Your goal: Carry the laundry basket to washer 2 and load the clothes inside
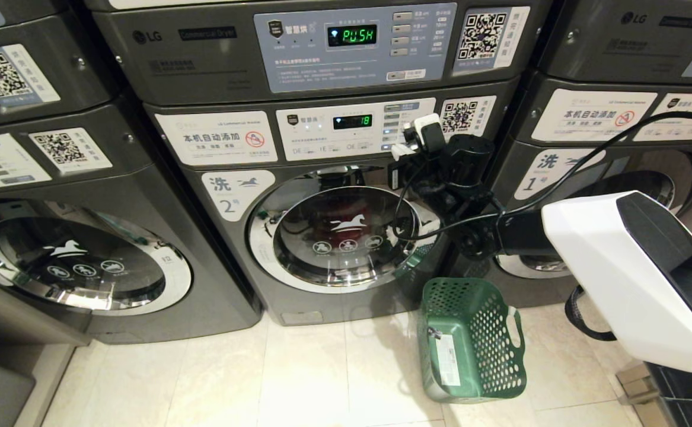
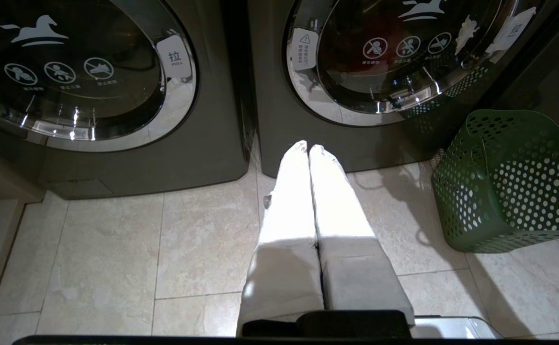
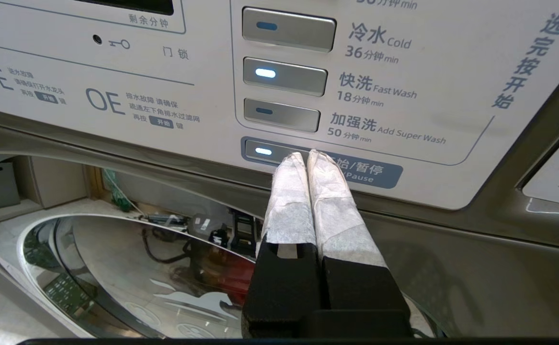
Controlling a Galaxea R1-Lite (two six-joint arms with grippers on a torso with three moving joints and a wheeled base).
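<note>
Both grippers clenched, nothing held. Right gripper (image 3: 308, 155) tips rest on the lit start/pause button (image 3: 279, 152) of washer 2 (image 1: 298, 284), door (image 1: 337, 228) shut just below it, red clothes (image 1: 354, 216) behind the glass. Laundry basket (image 1: 470, 341) upright on floor (image 1: 203, 379), below that gripper. Left gripper (image 2: 308, 148) hangs low over floor tiles, basket beside it.

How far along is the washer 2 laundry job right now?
Mostly done, it seems. The laundry basket stands upright on the floor, apparently empty, and washer 2 has its door shut with something red behind the glass. In hand: the right pincer, shut, has its tips at the start/pause button; the fast wash button is lit. The left pincer hangs shut over the floor. I cannot tell whether the cycle has begun.
</note>
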